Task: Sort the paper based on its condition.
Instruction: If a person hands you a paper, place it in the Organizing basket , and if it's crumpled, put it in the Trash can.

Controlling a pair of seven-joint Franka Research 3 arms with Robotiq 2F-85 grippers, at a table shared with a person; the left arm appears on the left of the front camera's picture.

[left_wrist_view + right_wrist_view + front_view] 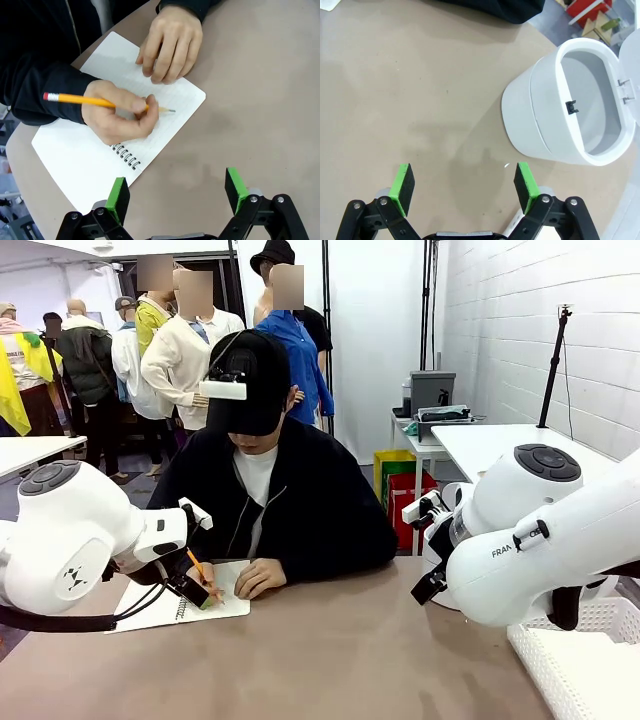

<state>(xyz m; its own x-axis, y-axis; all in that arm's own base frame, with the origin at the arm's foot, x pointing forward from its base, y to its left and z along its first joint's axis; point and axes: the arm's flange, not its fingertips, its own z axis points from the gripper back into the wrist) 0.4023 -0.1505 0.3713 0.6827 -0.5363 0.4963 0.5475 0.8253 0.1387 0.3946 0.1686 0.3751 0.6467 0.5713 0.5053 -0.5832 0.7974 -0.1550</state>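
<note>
2 arms, glossy white rounded shells. Entry 1, left arm (70,540): dark grey disc joint cap, black cable looped beneath, small black logo. Entry 2, right arm (560,540): matching cap, black "FRA" lettering. Fitted to each, left end effector (177,192) and right end effector (465,182): black linkages, silver pivot screws, green pads (404,184).

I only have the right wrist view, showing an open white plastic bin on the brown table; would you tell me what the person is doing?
Observer: The person's hand is writing with a yellow pencil on an open white spiral-bound notebook.
Operator: Thank you. Where is the left gripper?
Observer: The left gripper hovers open above the table, beside the notebook's spiral edge.
Operator: Is anything else on the right side?
Observer: A white perforated plastic basket sits at the table's near right edge.
</note>
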